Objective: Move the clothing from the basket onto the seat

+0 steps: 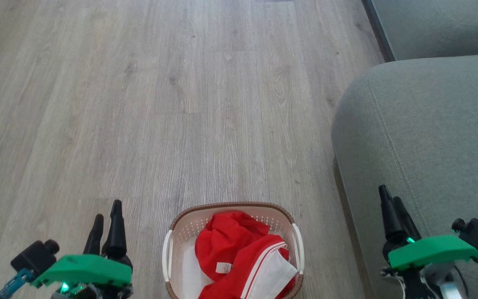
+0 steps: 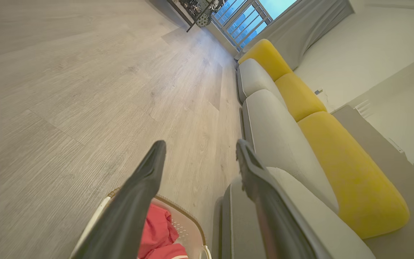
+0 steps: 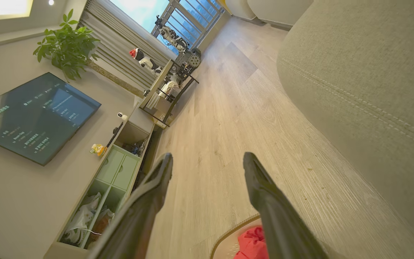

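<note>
The wood floor takes up most of the head view. The grey-green seat fills the side from 2 to 5 o'clock. At 6 o'clock the basket stands on the floor just beside the seat's rounded edge. The bottom of the view cuts it off, but its long axis runs from 9 to 3 o'clock.

The clothing lies heaped inside the basket, red on top, and its striped white panel slants from 1 toward 7 o'clock.

The left gripper hangs over bare floor at 8 o'clock, and the heap lies toward its 3 o'clock. The right gripper hangs over the seat's edge at 4 o'clock, with the heap toward its 9 o'clock. Both have their fingers spread wide and hold nothing. The left arm looks the nearer to the basket.
</note>
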